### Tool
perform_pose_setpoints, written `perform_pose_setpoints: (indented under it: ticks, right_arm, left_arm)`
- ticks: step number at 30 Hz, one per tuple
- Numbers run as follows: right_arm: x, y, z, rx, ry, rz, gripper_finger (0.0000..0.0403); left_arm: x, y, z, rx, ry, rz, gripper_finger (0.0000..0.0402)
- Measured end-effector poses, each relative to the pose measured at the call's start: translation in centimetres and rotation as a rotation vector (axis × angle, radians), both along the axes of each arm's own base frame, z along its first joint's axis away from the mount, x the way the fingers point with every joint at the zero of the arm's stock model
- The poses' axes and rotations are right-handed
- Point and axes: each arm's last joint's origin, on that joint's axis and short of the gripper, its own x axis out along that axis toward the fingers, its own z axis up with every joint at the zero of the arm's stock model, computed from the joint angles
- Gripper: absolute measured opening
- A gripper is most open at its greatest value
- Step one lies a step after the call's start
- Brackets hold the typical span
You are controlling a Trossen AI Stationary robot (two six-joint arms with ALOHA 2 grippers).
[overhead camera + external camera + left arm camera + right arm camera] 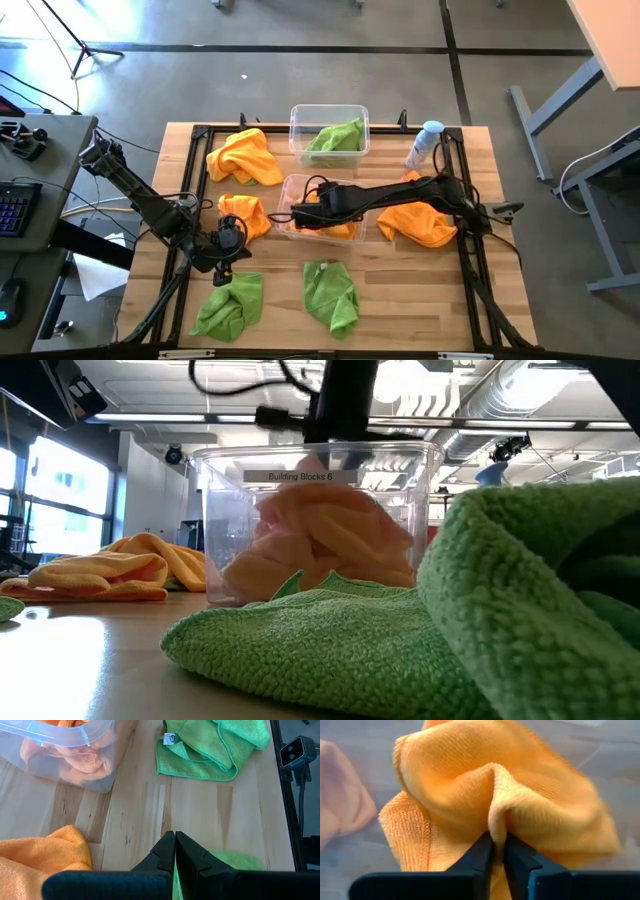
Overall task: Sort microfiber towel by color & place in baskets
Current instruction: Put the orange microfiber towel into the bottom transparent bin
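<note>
A see-through basket [290,190] in the table's middle holds orange towels [320,535]. A second basket [300,118] at the far edge holds a green towel [337,137]. My right gripper [300,215] reaches over the middle basket from the right and is shut on an orange towel [490,785]. My left gripper [175,851] is shut and touches nothing. It hovers between a loose orange towel [245,215] and a green towel [230,305]. More towels lie flat on the wood: orange [243,157], orange [418,222], green [332,295]. My right gripper pinches a raised fold [497,822] of the orange towel between its two fingertips [482,852], coming from above into the middle basket. The cloth bunches and spreads out beyond the fingers. Its lower part sits among the orange towels in the basket [330,560].
A pale spray bottle [424,145] stands at the far right, next to the far basket. A black frame [190,180] runs along the table's edges. A green towel [420,630] fills the low view's foreground. Bare wood [145,805] shows between the middle basket and the near green towels.
</note>
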Motion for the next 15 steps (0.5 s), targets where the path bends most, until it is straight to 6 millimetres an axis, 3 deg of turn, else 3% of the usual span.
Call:
perform_pose_setpoints:
  ticks: [9, 15]
  right_arm:
    - [-1.6, 1.3, 3.3, -0.065, -0.068, 0.015, 0.0138]
    - [-3.8, 3.4, 5.8, -0.114, -0.04, 0.166, 0.0177]
  left_arm:
    - [0.0, 0.0, 0.0, 0.001, 0.001, 0.0, 0.0]
    - [0.0, 0.0, 0.0, 0.0, 0.001, 0.0, 0.0]
